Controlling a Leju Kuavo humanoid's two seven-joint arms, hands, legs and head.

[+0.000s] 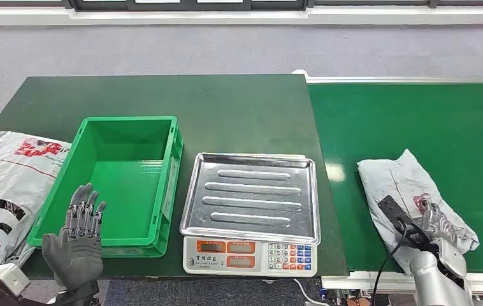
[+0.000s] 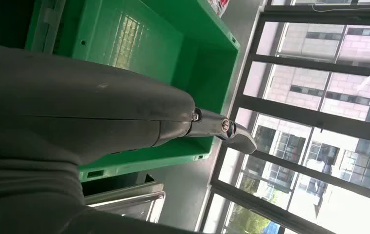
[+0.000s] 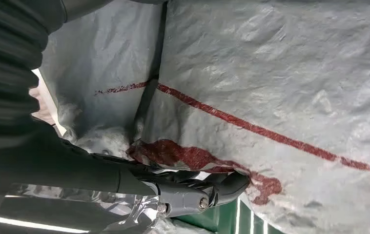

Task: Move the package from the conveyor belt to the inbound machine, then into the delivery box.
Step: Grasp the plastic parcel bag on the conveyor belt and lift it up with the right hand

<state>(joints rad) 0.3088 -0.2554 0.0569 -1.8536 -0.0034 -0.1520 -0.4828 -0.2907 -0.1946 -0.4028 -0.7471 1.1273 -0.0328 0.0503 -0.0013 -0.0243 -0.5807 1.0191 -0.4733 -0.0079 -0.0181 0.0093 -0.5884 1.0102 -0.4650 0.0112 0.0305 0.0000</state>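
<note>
A crumpled grey plastic package (image 1: 395, 182) with red print lies on the green conveyor belt (image 1: 417, 121) at the right. My right hand (image 1: 435, 220) is on its near end. The right wrist view shows the fingers (image 3: 193, 192) tucked into a fold of the package (image 3: 280, 73), not gripping it. The inbound machine is a scale with a bare steel tray (image 1: 252, 191) and a keypad (image 1: 252, 255) in the middle. To its left stands the green delivery box (image 1: 169, 185), with nothing inside. My left hand (image 1: 79, 239) hovers at the box's near wall, fingers spread and holding nothing.
A large white bag (image 1: 9, 185) with red and black print lies at the table's left edge. A black cable (image 1: 392, 213) runs along my right wrist over the package. The dark green table (image 1: 226, 108) stretches behind the box and scale. Windows fill the background of the left wrist view.
</note>
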